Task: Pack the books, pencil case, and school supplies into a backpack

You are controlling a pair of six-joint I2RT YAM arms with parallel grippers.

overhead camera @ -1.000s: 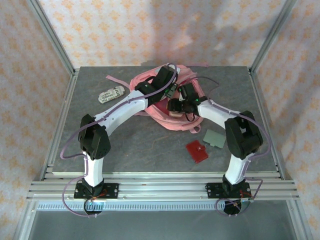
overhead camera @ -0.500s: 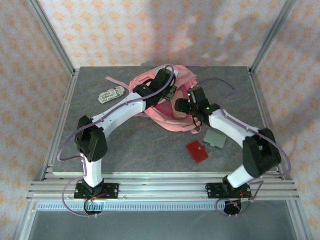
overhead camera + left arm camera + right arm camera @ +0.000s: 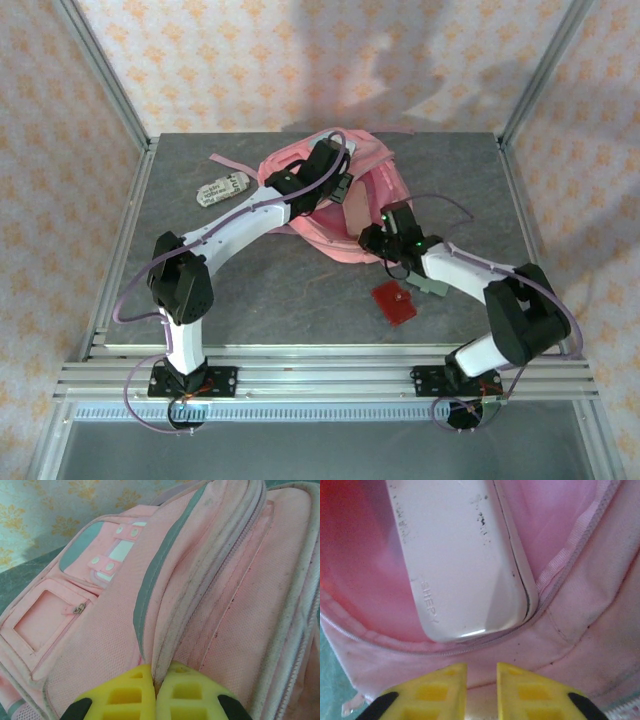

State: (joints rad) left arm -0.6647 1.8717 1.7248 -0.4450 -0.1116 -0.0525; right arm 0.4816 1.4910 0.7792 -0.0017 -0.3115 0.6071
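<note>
1. Nearest, a flat red square pad [image 3: 394, 302] and a grey-green card [image 3: 428, 285] lie on the table. They are thin, so I'd nip them at an edge.
2. The right gripper [image 3: 481, 671], narrowed to a slit, sits at the mouth of the soft pink backpack [image 3: 375, 180]. I cannot tell whether it pinches the rim.
3. Inside lies a smooth, pale, round-cornered hard case [image 3: 460, 555].
4. Farther off, the left gripper [image 3: 156, 672] clamps a fold of the woven fabric. It should hold the mouth wide.

Pink backpack [image 3: 372, 190] open; red pad [image 3: 394, 302] beside.

Lab test cell: aluminium frame [image 3: 320, 380], patterned backdrop [image 3: 300, 60]
</note>
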